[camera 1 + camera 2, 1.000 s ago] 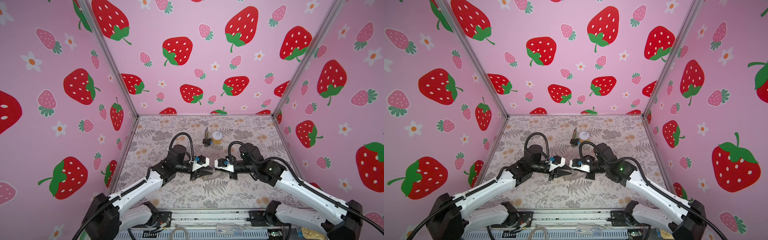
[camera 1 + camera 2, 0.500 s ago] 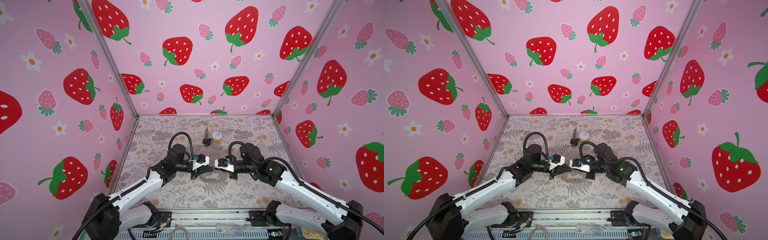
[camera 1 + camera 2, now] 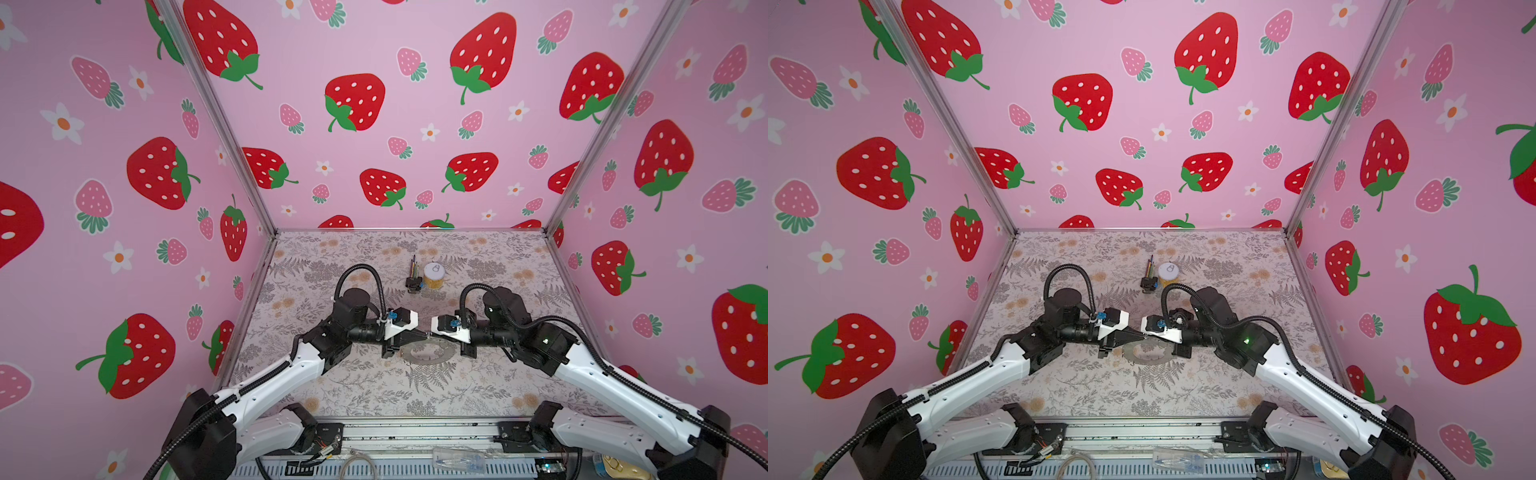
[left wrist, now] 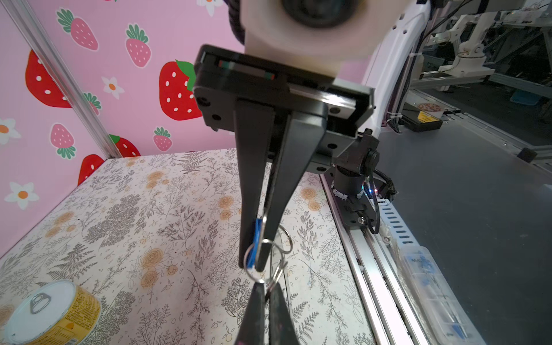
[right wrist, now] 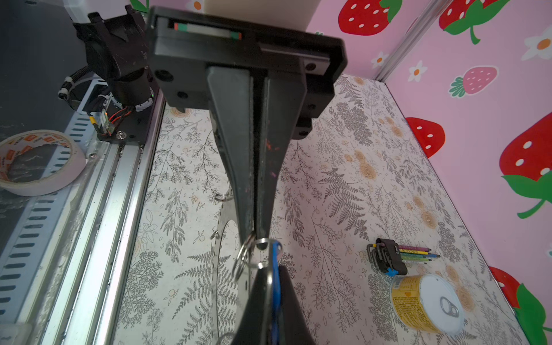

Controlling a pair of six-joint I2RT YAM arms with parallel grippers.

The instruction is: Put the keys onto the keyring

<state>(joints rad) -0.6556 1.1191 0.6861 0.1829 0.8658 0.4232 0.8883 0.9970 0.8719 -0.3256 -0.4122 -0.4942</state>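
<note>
My two grippers meet tip to tip above the middle of the table. The right gripper is shut on the keys [image 4: 256, 239], a small blue tag that stands edge-on between its fingers. Thin metal split rings [image 4: 282, 239] hang from the tag. My left gripper is shut on one of these small rings [image 5: 243, 258]; the tag [image 5: 276, 286] shows just beyond it. The keyring [image 3: 444, 360], a large flat grey hoop, hangs above the table under both tips. In the right wrist view its band [image 5: 222, 221] carries small loops.
A yellow can [image 3: 434, 275] with a white lid and a black clip [image 3: 412, 278] of coloured sticks stand farther back, clear of both arms. Pink strawberry walls [image 3: 208, 291] close three sides. A tape roll [image 5: 38, 161] lies beyond the front rail.
My left gripper has shut on a small metal ring; a second ago its jaws stood partly apart. Both arms have stayed nearly in place, and the right grip is unchanged.
</note>
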